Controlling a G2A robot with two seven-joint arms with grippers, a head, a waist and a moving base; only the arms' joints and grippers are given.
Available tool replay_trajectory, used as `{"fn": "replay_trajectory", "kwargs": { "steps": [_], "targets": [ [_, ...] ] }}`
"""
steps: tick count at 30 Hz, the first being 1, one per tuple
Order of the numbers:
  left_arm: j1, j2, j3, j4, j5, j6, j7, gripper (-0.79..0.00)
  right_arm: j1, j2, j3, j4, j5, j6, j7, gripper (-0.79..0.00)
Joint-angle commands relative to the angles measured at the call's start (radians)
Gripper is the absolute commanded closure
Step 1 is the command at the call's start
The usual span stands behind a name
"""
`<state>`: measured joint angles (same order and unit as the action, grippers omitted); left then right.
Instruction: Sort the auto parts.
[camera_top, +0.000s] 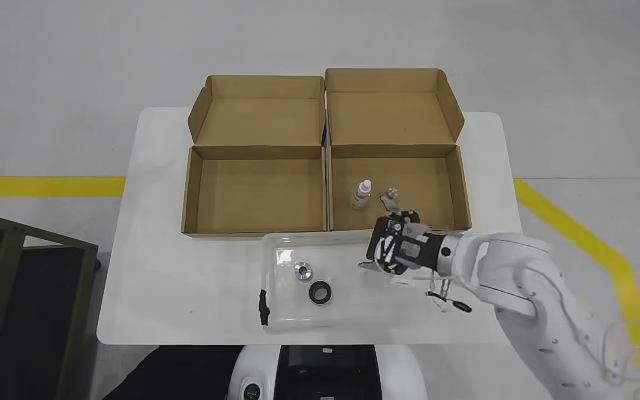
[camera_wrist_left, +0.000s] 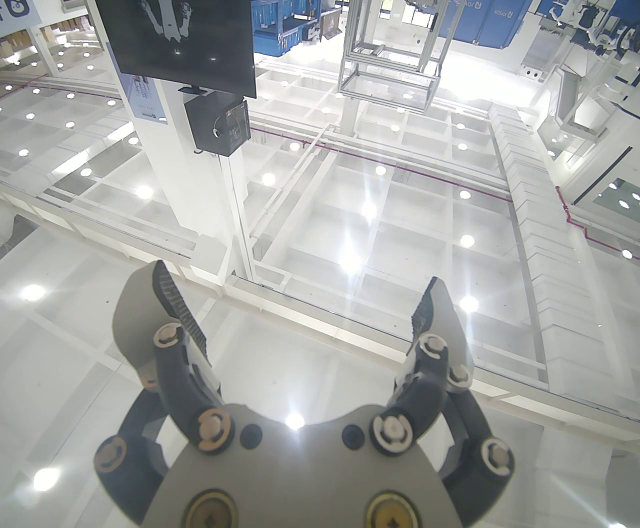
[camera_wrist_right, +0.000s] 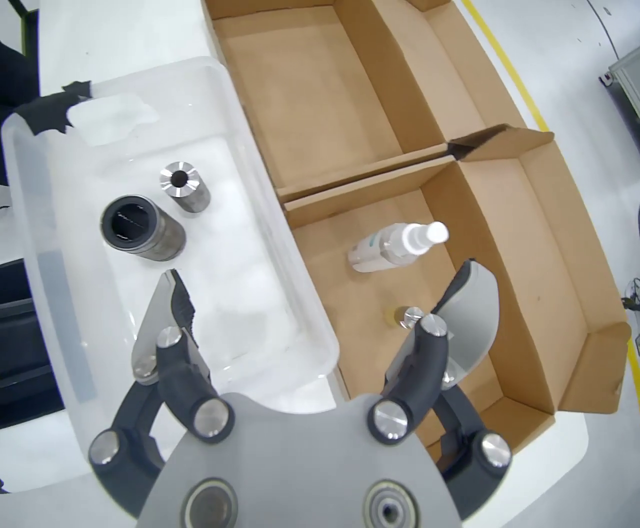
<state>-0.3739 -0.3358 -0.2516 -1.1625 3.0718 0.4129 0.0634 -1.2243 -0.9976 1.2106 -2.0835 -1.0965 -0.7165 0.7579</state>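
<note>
Auto parts: two stand on end in the clear bin (camera_wrist_right: 305, 280) near the bench's front edge, toward the bin's left end. One is a slotted steel collet (camera_wrist_right: 182, 190), the other a dark-bored sleeve (camera_wrist_right: 142, 230) just beside it. My right hand (camera_wrist_right: 320, 280) hangs spread and empty over the bin's right end. For the next grab I'd drop straight over the sleeve, straddle it and close square. A small metal piece (camera_wrist_right: 407, 315), possibly a fitting, sits by the spray bottle (camera_wrist_right: 395, 247) in the right box (camera_wrist_right: 540, 280). My left hand (camera_wrist_left: 296, 277) is spread and empty.
</note>
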Motion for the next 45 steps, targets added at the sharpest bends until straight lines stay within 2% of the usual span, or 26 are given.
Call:
{"fn": "replay_trajectory", "kwargs": {
  "steps": [1,13,15,16,37,42,45],
  "targets": [
    [0.000,0.000,0.000,0.000,0.000,0.000,0.000,-0.785,-0.012,0.000,-0.015,-0.009,-0.008,-0.001,-0.005,-0.785],
    [0.000,0.000,0.000,0.000,0.000,0.000,0.000,-0.785,-0.004,-0.008,-0.147,0.006,-0.048,-0.035,0.000,-0.785],
    [0.000,0.000,0.000,0.000,0.000,0.000,0.000,-0.785,0.006,-0.010,-0.167,0.017,-0.056,-0.035,0.005,-0.705],
    [0.000,0.000,0.000,0.000,0.000,0.000,0.000,-0.785,0.009,-0.011,-0.177,0.023,-0.056,-0.035,0.005,-0.690],
    [0.000,0.000,0.000,0.000,0.000,0.000,0.000,-0.785,0.093,-0.038,-0.340,0.175,-0.081,-0.050,0.013,-0.637],
    [0.000,0.000,0.000,0.000,0.000,0.000,0.000,-0.785,0.121,-0.051,-0.389,0.211,-0.092,-0.048,-0.010,-0.603],
    [0.000,0.000,0.000,0.000,0.000,0.000,0.000,-0.785,0.140,-0.060,-0.417,0.237,-0.099,-0.044,-0.026,-0.533]
  ]
}}
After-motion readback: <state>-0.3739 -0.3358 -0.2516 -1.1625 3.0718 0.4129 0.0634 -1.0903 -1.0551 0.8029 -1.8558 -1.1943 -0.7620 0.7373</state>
